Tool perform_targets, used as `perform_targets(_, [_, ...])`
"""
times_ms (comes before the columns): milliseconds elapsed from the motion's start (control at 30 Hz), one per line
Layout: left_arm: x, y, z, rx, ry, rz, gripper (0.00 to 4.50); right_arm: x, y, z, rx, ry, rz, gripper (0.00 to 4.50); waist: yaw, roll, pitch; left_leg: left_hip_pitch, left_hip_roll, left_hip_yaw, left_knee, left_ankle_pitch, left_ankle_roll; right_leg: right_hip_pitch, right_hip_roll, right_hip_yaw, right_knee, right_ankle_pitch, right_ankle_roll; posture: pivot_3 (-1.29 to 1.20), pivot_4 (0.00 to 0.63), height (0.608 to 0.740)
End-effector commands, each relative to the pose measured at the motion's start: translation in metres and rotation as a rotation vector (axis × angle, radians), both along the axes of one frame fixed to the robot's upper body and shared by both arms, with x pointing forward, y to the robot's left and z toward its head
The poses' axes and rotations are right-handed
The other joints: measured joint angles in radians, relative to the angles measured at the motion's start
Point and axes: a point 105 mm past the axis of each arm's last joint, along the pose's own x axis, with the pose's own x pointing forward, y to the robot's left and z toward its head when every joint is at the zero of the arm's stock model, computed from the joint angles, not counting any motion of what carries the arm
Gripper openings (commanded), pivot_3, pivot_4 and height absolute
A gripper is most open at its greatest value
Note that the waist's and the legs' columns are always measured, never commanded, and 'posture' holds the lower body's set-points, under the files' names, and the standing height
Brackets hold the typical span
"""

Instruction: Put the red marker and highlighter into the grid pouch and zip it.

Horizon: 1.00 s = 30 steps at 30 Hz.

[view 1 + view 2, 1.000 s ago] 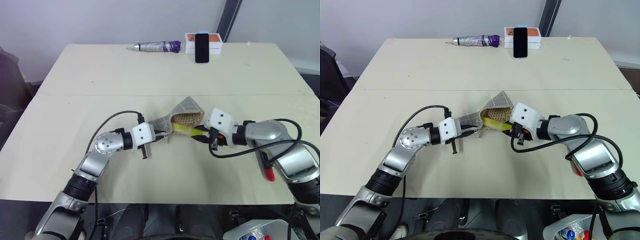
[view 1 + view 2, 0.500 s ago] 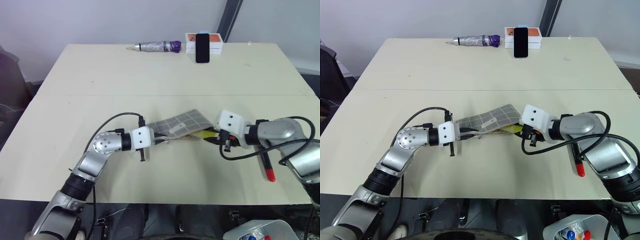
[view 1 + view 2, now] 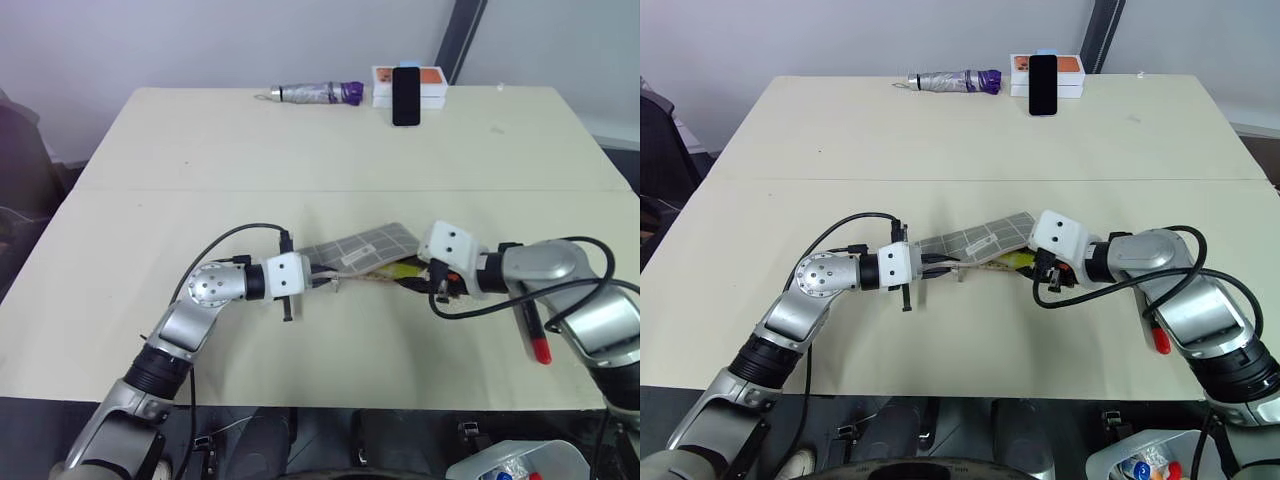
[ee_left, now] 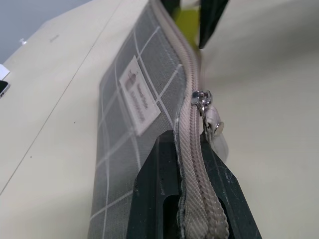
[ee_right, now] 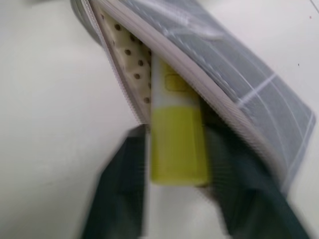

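Near the middle of the table (image 3: pixel 150 160), the grid pouch (image 3: pixel 365 247) is seen lying almost flat, with its white label (image 4: pixel 138 94) facing up. One end of the pouch is pinched tight by the left end effector (image 3: pixel 318 279), whose two black fingers (image 4: pixel 149 199) are pressed together on the fabric right beside the zipper. The pale zipper pull (image 4: pixel 212 127) is seen hanging just past those fingers. At the other end, the pouch mouth is open, and a dotted lining can be seen inside it.

The highlighter (image 5: pixel 177 142) is stuck partway into that open mouth. Its pale front part is inside the pouch and its bright yellow back part is poking out. The right end effector (image 3: pixel 418 282) is placed at this yellow end, with one dark finger (image 5: pixel 117 194) on each side of it. The fingers are spread apart, and gaps can be seen between them and the highlighter, so it is not being squeezed.

The red marker (image 3: pixel 535 335) is left on the table by the right arm, well apart from the pouch, with its red end toward the near edge.

At the far edge of the table, a folded umbrella (image 3: pixel 312 94) is laid down, and beside it a black phone (image 3: pixel 404 96) is leaned on an orange and white box (image 3: pixel 432 84).
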Motion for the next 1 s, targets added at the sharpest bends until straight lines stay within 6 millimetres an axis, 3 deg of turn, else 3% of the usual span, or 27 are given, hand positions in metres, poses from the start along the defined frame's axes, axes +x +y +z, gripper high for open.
perform_targets(33, [-0.001,0.000,0.011,-0.019,-0.042,0.001,0.00,0.000,-0.002,0.026,0.024,-0.091,-0.002,3.77,0.000,0.000,0.000,0.000,0.000,0.000,0.000,0.000,0.000,0.000,0.000,0.000,0.000,0.000,0.000,0.00,0.150,0.740])
perform_targets(67, [0.001,0.001,0.011,-0.027,-0.034,0.016,0.00,-0.002,-0.004,0.030,0.032,-0.098,0.000,4.20,0.000,0.000,0.000,0.000,0.000,0.000,0.000,0.000,0.000,0.000,0.000,0.000,0.000,0.000,0.000,0.00,0.150,0.740])
perform_targets(233, [0.016,0.003,0.015,-0.127,0.031,0.127,0.00,-0.011,-0.019,0.047,0.102,-0.105,-0.053,4.20,0.003,0.000,0.000,0.000,0.000,0.000,0.000,0.000,0.000,0.000,0.000,0.000,0.000,0.000,0.000,0.00,0.150,0.740])
perform_targets(367, [0.030,-0.009,0.025,-0.255,0.100,0.200,0.00,-0.011,-0.058,0.045,0.099,-0.120,-0.268,4.20,0.008,-0.001,0.000,-0.001,0.000,-0.001,0.001,0.000,0.001,0.001,0.000,-0.001,0.000,0.000,0.000,0.00,0.150,0.740])
perform_targets(433, [0.033,-0.013,0.026,-0.267,0.111,0.213,0.00,-0.013,-0.068,0.044,0.103,-0.125,-0.328,4.20,0.013,-0.001,0.000,-0.001,-0.001,0.000,0.002,0.000,0.001,0.001,0.001,-0.001,0.000,0.000,0.000,0.00,0.150,0.740])
perform_targets(567, [0.044,-0.028,0.029,-0.314,0.143,0.226,0.00,-0.035,-0.110,0.026,0.073,-0.096,-0.573,4.20,0.025,-0.001,0.000,0.000,0.000,0.000,0.001,-0.001,0.001,0.001,0.001,-0.002,0.000,0.000,0.000,0.00,0.150,0.740])
perform_targets(733, [0.048,-0.041,0.029,-0.320,0.161,0.185,0.00,-0.064,-0.143,0.002,0.077,-0.045,-0.814,4.20,0.025,-0.001,0.000,-0.001,-0.001,0.001,0.003,-0.001,0.001,0.001,0.001,-0.002,0.000,0.000,0.001,0.00,0.150,0.740])
perform_targets(1000, [0.048,-0.056,0.028,-0.310,0.165,0.109,0.00,-0.105,-0.154,-0.029,0.109,0.086,-0.987,4.20,0.023,-0.001,0.000,0.001,-0.001,0.001,0.002,-0.001,0.001,0.002,0.001,-0.001,0.000,0.000,0.001,0.00,0.150,0.740])
